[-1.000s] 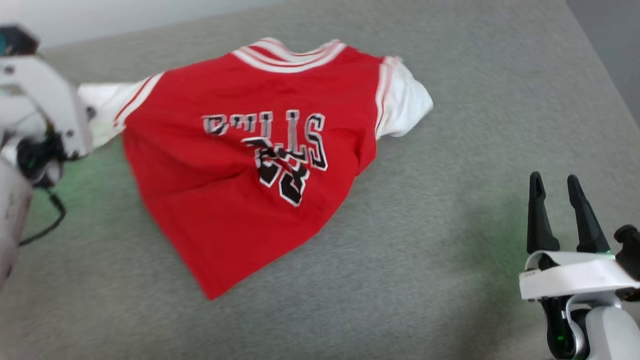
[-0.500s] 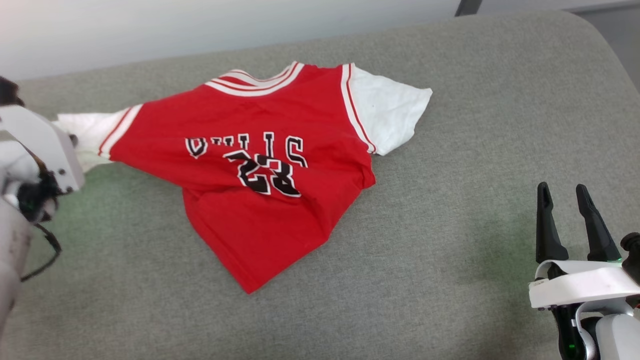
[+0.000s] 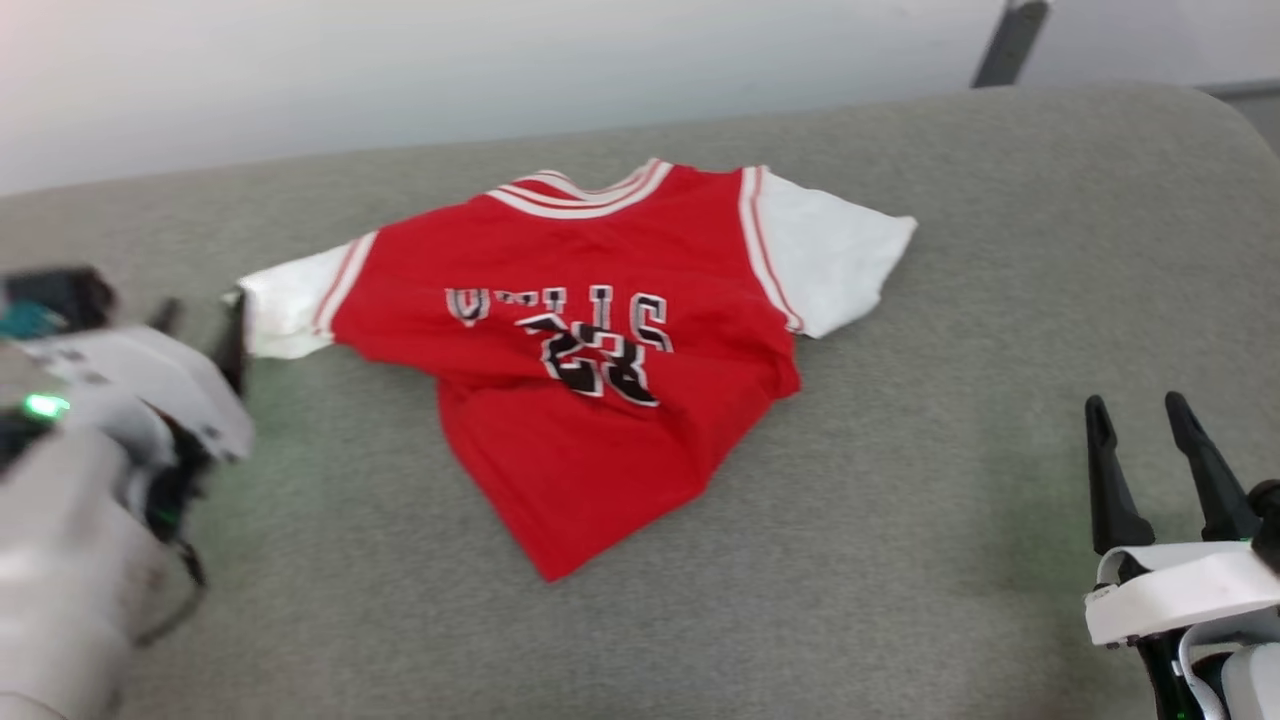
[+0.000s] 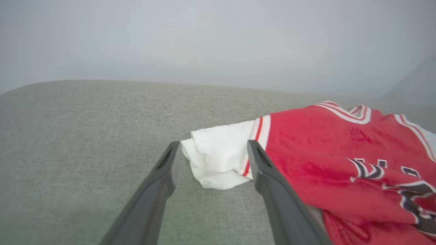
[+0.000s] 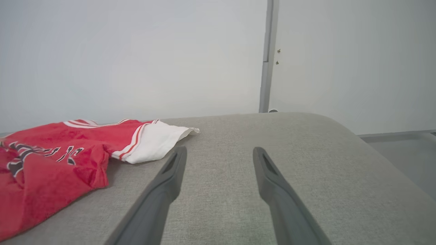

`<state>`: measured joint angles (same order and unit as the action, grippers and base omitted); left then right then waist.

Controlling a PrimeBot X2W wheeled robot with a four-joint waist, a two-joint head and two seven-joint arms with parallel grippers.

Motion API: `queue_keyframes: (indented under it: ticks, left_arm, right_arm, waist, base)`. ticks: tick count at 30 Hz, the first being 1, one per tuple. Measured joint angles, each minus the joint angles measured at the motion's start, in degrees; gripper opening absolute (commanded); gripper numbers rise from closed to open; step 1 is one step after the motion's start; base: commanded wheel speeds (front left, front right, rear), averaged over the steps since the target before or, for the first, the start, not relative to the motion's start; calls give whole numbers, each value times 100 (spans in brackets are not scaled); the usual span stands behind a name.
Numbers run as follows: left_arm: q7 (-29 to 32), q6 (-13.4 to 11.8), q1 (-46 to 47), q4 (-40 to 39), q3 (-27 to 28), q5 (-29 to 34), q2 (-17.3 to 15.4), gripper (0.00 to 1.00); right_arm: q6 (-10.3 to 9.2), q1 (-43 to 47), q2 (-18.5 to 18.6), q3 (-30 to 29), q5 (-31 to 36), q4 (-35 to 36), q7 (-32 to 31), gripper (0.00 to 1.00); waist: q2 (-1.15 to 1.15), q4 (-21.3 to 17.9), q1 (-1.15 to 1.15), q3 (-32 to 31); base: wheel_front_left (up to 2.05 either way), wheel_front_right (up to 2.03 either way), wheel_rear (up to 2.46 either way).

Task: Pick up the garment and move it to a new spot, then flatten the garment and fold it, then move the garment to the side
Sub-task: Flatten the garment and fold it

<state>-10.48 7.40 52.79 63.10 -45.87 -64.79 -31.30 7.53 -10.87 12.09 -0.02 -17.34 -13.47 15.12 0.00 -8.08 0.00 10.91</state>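
The garment [image 3: 600,330], a red jersey with white sleeves and black lettering, lies rumpled on the grey cushioned surface [image 3: 900,560], collar at the far side, hem bunched toward me. My left gripper [image 3: 200,325] is at the left, just short of the garment's left white sleeve [image 3: 285,310]. In the left wrist view the left gripper [image 4: 213,146] is open, and the sleeve [image 4: 221,163] lies loose on the surface between and past the fingertips. My right gripper [image 3: 1140,420] stands open at the lower right, apart from the garment [image 5: 51,160], nothing between its fingers [image 5: 170,183].
The grey surface curves down at its far edge [image 3: 700,125] and at its rounded right corner [image 3: 1220,110]. A pale wall stands behind it with a dark upright post [image 3: 1010,40]. A door frame strip [image 5: 267,58] and floor [image 5: 408,149] lie beyond the right side.
My left gripper has opened and let go of the white sleeve, and that arm has drawn back toward me. The head camera has shifted. The right gripper stays open and has moved a little.
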Motion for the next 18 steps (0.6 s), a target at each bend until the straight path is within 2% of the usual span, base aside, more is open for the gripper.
queue_keyframes:
  ticks: [5,9,13,16,18]
  left_arm:
    - [-437,-14,-630,-577,208,19,266,100]
    - [-468,-445,-1217,-1855,1289,670,369,100]
    - [-460,-968,-2749,-3339,2269,1826,808,100]
    - [-464,-1193,-3616,-4359,2904,2527,1260,100]
    - [-466,-1204,-4075,-4881,3175,3016,1528,100]
  right_arm:
    - [0,-13,391,569,8,-123,-1,100]
    - [-1,-218,827,1214,-58,-108,-172,100]
    - [0,-567,1545,2579,-312,170,-712,100]
    - [0,-1000,2180,3699,-631,474,-1213,100]
    - [0,-1371,2598,4540,-902,715,-1595,100]
  waist:
    - [0,326,0,-88]
    - [0,616,0,-154]
    - [0,910,0,-216]
    - [0,1137,0,-251]
    - [0,1300,0,-267]
  base:
    - [0,0,0]
    - [0,0,0]
    - [0,0,0]
    - [0,0,0]
    - [0,0,0]
